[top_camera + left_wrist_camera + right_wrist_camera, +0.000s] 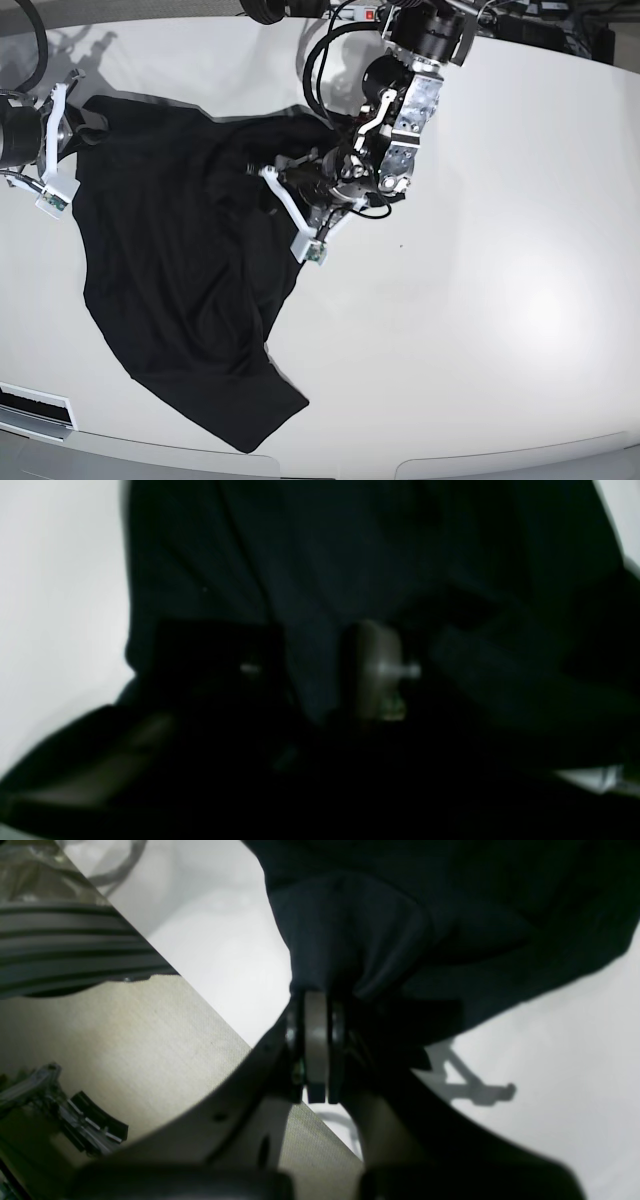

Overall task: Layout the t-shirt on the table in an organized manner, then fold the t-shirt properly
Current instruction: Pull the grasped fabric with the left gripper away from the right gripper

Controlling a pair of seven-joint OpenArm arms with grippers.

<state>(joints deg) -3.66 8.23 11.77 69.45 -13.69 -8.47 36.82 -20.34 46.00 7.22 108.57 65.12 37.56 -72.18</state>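
Nearest the base camera, the loose hem of the t-shirt trails toward the front edge of the table, the black cloth spread in a crooked, creased sheet over the left half of the white top, not yet squared for folding. At the far left, the right gripper sits at the shirt's upper corner, and its wrist view shows the pads pressed together on a gathered pinch of fabric, apparently to anchor that corner so the cloth can be drawn taut from the other side. Moving rightward across the rumpled body of the shirt, the left gripper is down on the opposite upper edge near the table's middle. Its wrist view is dark and blurred: a fold of cloth stands between the two pads, but whether they have clamped on it I cannot tell. Most likely the pair means to stretch the top edge flat.
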